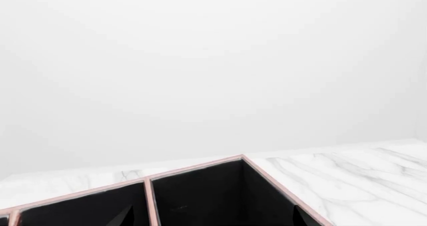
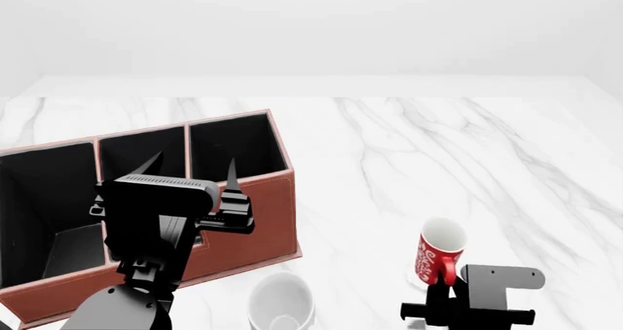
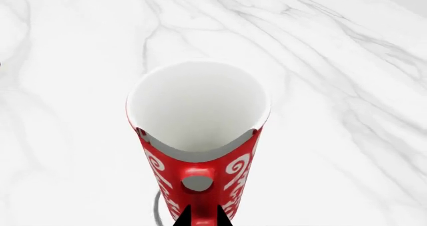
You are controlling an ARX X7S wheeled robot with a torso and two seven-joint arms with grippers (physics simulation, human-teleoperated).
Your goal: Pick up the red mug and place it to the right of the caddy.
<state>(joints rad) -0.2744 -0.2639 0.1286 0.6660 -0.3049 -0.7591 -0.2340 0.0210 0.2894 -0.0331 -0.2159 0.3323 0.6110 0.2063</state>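
Our right gripper (image 3: 202, 220) clenches the handle of the red mug (image 3: 197, 141), which tilts near the desk's (image 2: 409, 147) front edge, well apart from the caddy (image 2: 244, 231); our left gripper (image 2: 190, 171) hangs spread above it.

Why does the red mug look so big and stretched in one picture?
In the right wrist view the red mug sits very near the camera, so it looks huge and tapering; in the head view it looks small; everything is sharp, evenly lit, shadows faint.
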